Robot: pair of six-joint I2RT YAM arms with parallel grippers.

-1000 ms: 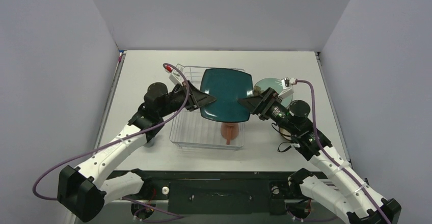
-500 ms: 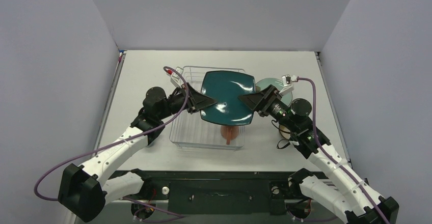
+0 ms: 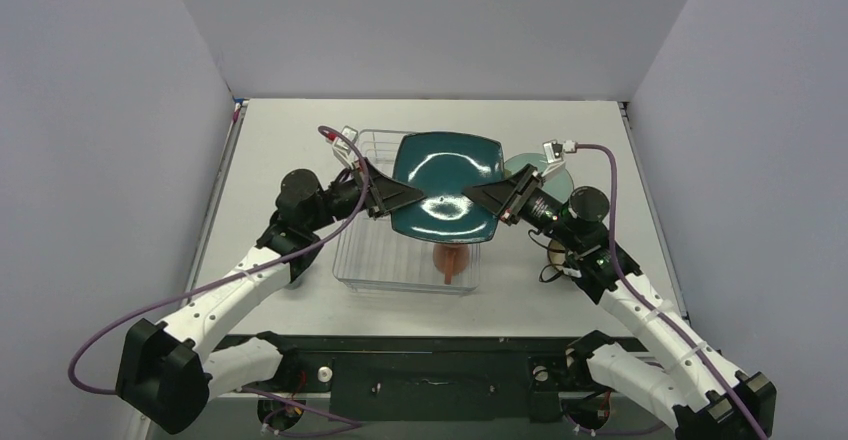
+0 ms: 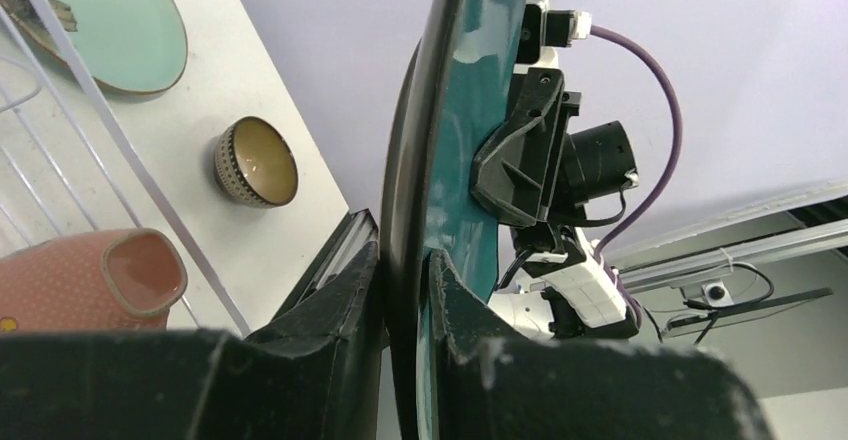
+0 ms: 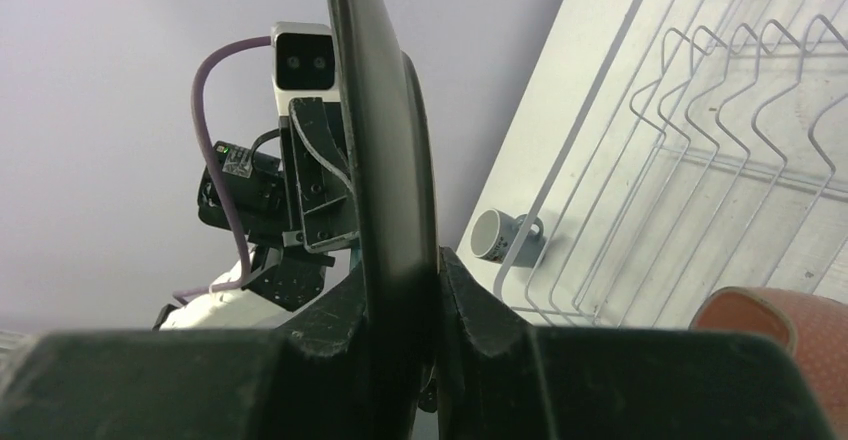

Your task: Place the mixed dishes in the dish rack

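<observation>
- Count: 2 plates, 2 mugs, 1 bowl, 1 rack, 2 arms.
- dark teal squarish plate (image 3: 445,188): off the worktop, over the right half of the dish rack (image 3: 370,250), glazed face toward the top cam. Held by both arms at once.
- left end effector (image 3: 418,197): fingers nearly together, pinching the plate's left rim. Left wrist cam shows one finger on each face and the rim edge-on between them.
- right end effector (image 3: 467,197): same narrow gap, pinching the right rim. The tips of the 2 end effectors point at each other across the plate.
- Rack: mid worktop, a bit left of centre, about midway between the near and far edges. Prong rows in the left part are visible in the right wrist cam.
- salmon-orange mug (image 3: 452,260): inside the rack, near-right part, upside down, partly under the held plate.
- grey-blue mug (image 5: 505,238): on the worktop just outside the rack's left side. Hidden under the left arm in the top cam.
- pale teal round plate (image 3: 520,168): flat on the worktop right of the rack, partly hidden by the right wrist.
- brown bowl (image 4: 256,161): upright on the worktop right of the rack, nearer the near edge than the round plate. Mostly under the right arm from above.
- Room: bare worktop strip along the far edge and by the far-left and far-right corners. Walls box in the left, far and right edges.
</observation>
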